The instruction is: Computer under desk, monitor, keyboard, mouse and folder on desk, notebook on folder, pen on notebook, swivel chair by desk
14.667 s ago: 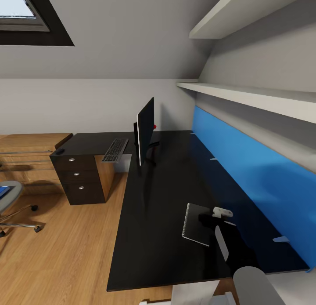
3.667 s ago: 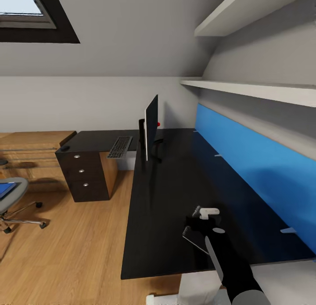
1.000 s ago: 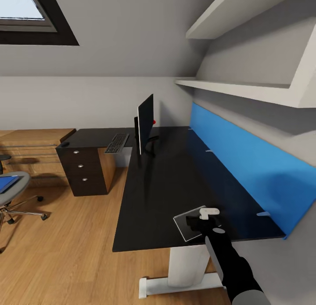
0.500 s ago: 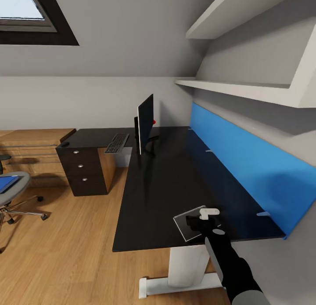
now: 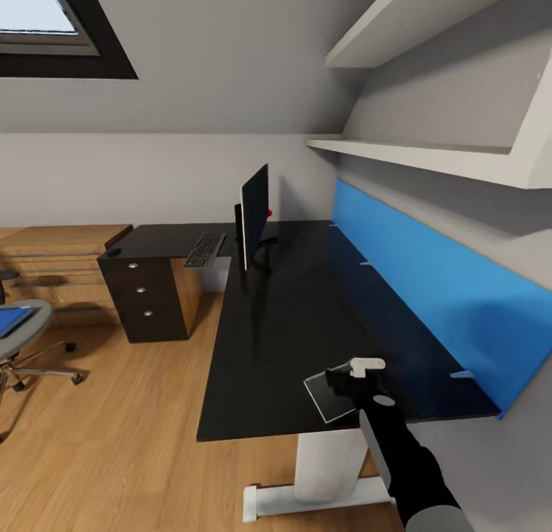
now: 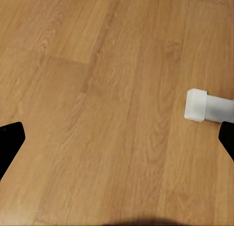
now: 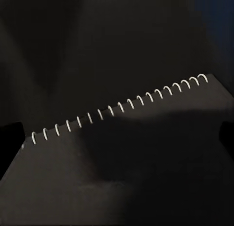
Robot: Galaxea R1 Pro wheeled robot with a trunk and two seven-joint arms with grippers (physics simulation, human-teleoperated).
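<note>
Swivel chair [image 5: 23,340]: we see it far left of the right gripper, blue folder [image 5: 11,320] on its seat.
Keyboard [image 5: 204,250], monitor [image 5: 253,214]: on the desk [image 5: 307,310], well beyond the gripper.
Notebook [image 5: 328,396]: near the desk's front edge, under the gripper.
Right gripper [image 5: 346,384]: over the notebook; we cannot tell its opening or grasp.
Left gripper [image 6: 117,148]: fingertips wide apart, holding nothing, over floor.
</note>
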